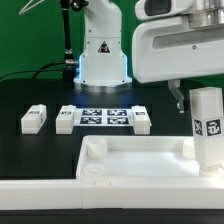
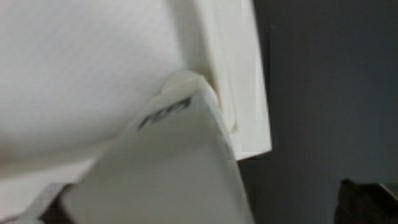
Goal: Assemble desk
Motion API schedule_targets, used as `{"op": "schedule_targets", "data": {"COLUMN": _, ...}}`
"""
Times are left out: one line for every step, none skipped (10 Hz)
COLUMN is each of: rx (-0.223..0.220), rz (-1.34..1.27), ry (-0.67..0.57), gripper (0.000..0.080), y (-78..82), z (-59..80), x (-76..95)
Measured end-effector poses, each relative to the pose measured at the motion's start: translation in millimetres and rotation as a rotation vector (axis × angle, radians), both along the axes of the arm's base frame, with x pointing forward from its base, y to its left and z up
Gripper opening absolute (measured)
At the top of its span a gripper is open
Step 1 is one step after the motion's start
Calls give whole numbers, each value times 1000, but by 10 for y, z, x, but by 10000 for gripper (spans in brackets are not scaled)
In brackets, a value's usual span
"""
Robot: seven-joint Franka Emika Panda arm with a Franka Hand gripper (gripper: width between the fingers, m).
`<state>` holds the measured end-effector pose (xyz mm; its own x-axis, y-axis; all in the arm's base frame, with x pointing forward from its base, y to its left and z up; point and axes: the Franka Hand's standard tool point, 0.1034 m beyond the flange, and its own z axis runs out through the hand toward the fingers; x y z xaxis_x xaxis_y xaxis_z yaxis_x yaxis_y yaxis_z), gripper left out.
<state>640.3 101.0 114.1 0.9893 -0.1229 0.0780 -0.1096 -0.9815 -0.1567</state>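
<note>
White leg (image 1: 206, 125) upright, just beside gripper (image 1: 190, 100)

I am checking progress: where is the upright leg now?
The upright leg stands at the exterior view's right, on the right corner of the tabletop.

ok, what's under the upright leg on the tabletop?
The upright leg stands on the tabletop, at its corner on the exterior view's right. The rim of a round socket shows at the leg's base, but how deep the leg sits cannot be seen.
</note>
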Motion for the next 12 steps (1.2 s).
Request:
{"op": "schedule_targets", "data": {"rx": -7, "rz": 59, "ry": -5, "gripper": 649, "y": -15, "z": -38, "x": -16}}
{"op": "schedule_targets", "data": {"rx": -6, "rz": 47, "ry": -4, "gripper": 649, "y": -13, "z": -35, "x": -14}}
{"op": "schedule_targets", "data": {"rx": -4, "rz": 31, "ry": -1, "gripper": 522, "y": -14, "z": -37, "x": -15}}
{"op": "schedule_targets", "data": {"rx": -5, "rz": 31, "ry": -1, "gripper": 383, "y": -16, "z": -38, "x": -15}}
{"op": "schedule_targets", "data": {"rx": -5, "rz": 26, "ry": -1, "gripper": 289, "y": -28, "z": -37, "x": -12}}
{"op": "schedule_targets", "data": {"rx": 6, "rz": -76, "ry": 13, "gripper": 289, "y": -29, "z": -37, "x": -10}}
{"op": "schedule_targets", "data": {"rx": 12, "rz": -138, "ry": 22, "gripper": 289, "y": -31, "z": -37, "x": -10}}
{"op": "schedule_targets", "data": {"rx": 15, "rz": -171, "ry": 27, "gripper": 289, "y": -32, "z": -37, "x": -10}}
{"op": "schedule_targets", "data": {"rx": 25, "rz": -268, "ry": 42, "gripper": 289, "y": -32, "z": -44, "x": -4}}
{"op": "schedule_targets", "data": {"rx": 37, "rz": -432, "ry": 68, "gripper": 289, "y": -52, "z": -51, "x": 37}}
{"op": "schedule_targets", "data": {"rx": 48, "rz": -607, "ry": 100, "gripper": 289, "y": -70, "z": -53, "x": 58}}
{"op": "schedule_targets", "data": {"rx": 58, "rz": -759, "ry": 124, "gripper": 289, "y": -65, "z": -58, "x": 52}}
